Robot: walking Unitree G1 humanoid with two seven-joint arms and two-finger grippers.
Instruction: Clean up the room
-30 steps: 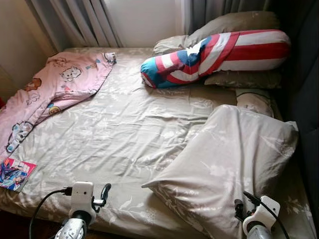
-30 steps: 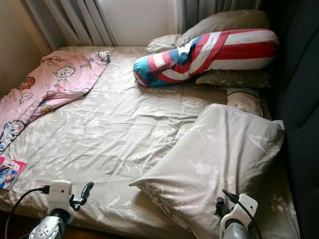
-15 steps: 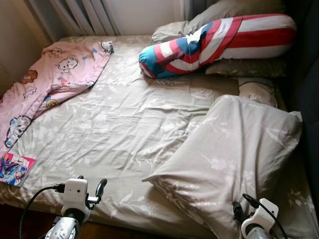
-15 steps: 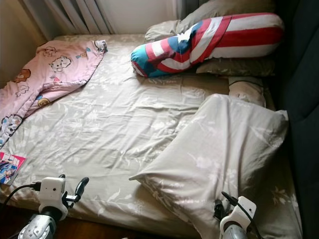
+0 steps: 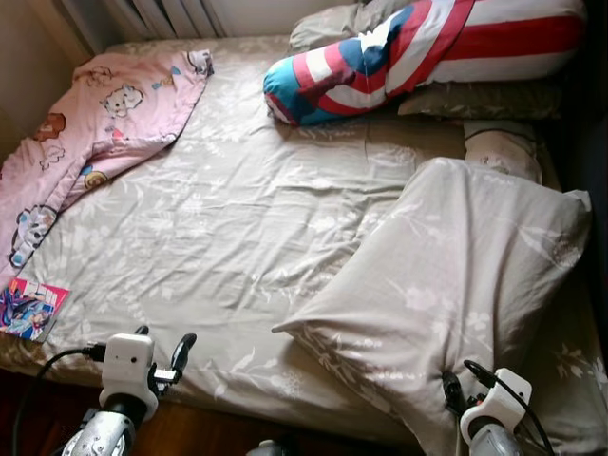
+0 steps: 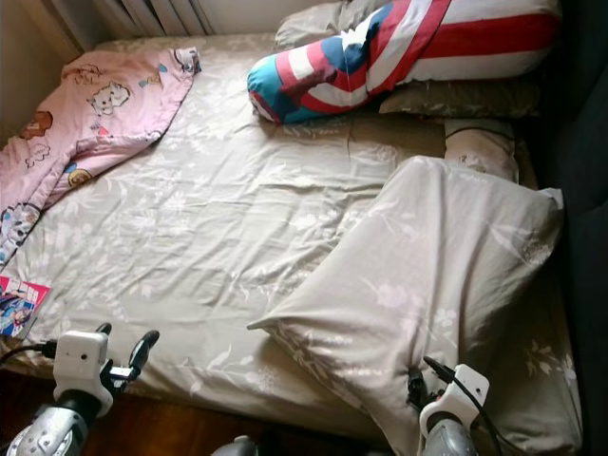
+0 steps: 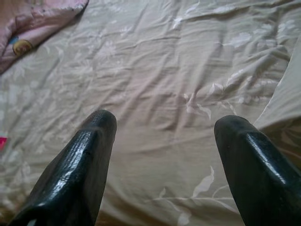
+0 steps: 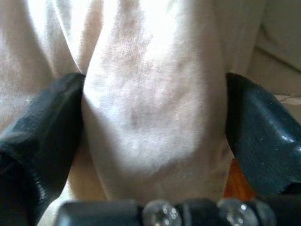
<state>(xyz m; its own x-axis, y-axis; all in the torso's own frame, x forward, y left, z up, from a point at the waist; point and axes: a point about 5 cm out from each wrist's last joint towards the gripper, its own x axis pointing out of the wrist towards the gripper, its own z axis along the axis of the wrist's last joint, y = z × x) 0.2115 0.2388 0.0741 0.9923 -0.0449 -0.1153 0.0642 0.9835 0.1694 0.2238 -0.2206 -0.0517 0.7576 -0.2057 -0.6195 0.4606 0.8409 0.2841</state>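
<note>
A large beige flowered pillow (image 5: 465, 285) lies slanted on the right half of the bed (image 5: 237, 209). My right gripper (image 5: 454, 391) is at the pillow's near edge. In the right wrist view its fingers (image 8: 42, 132) press on a bunched fold of the pillow (image 8: 150, 94) from both sides. My left gripper (image 5: 166, 347) hovers open over the bed's near edge, nothing between its fingers (image 7: 89, 155). A pink cartoon blanket (image 5: 104, 114) lies crumpled on the bed's far left. A colourful booklet (image 5: 28, 309) rests on the near left corner.
A red, white and blue striped bolster (image 5: 418, 47) lies across the head of the bed on beige pillows (image 5: 475, 100). A small cushion (image 5: 499, 152) sits beyond the large pillow. Dark furniture (image 5: 594, 142) borders the bed's right side. Wooden floor (image 5: 218, 437) lies below the near edge.
The whole picture has shifted upward, so the camera has tilted down. The left gripper has moved left and back toward the bed's near edge, farther from the pillow. Nothing on the bed has moved.
</note>
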